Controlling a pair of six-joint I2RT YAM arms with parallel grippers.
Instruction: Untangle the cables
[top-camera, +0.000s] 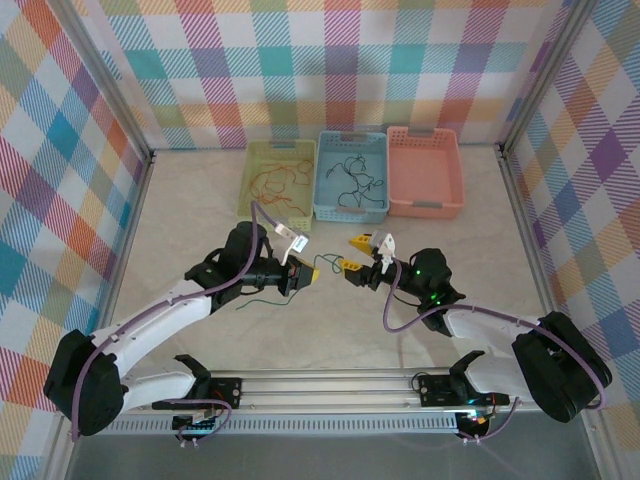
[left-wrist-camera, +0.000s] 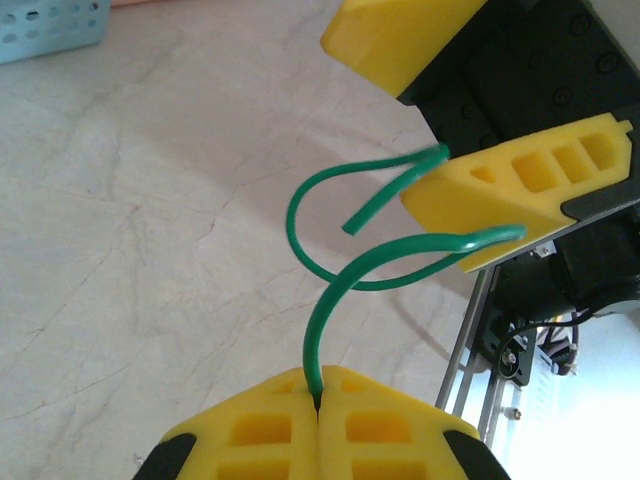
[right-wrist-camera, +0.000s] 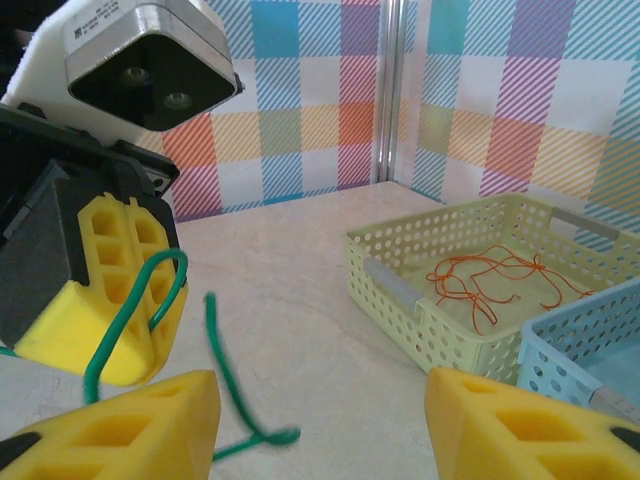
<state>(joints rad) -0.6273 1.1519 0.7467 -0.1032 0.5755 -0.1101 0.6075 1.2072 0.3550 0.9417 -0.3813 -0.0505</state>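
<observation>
A green cable (left-wrist-camera: 318, 318) is pinched between the yellow pads of my left gripper (left-wrist-camera: 318, 402), which is shut on it. From there the cable curls up in a loop and lies against a yellow finger (left-wrist-camera: 520, 180) of my right gripper. In the right wrist view the green cable (right-wrist-camera: 222, 385) runs blurred past the left finger (right-wrist-camera: 130, 425). My right gripper (right-wrist-camera: 320, 425) is open with its jaws wide apart. From above, the left gripper (top-camera: 308, 272) and right gripper (top-camera: 353, 253) face each other closely at mid-table. Red-orange cables (top-camera: 280, 180) and black cables (top-camera: 352, 175) lie in baskets.
Three baskets stand in a row at the back: a yellow-green basket (top-camera: 248, 188), a blue basket (top-camera: 350, 212) and a salmon basket (top-camera: 425, 208) with nothing showing in it. Checked walls close off the table's far edge and both sides. The arms' mounting rail (top-camera: 330, 385) runs along the near edge.
</observation>
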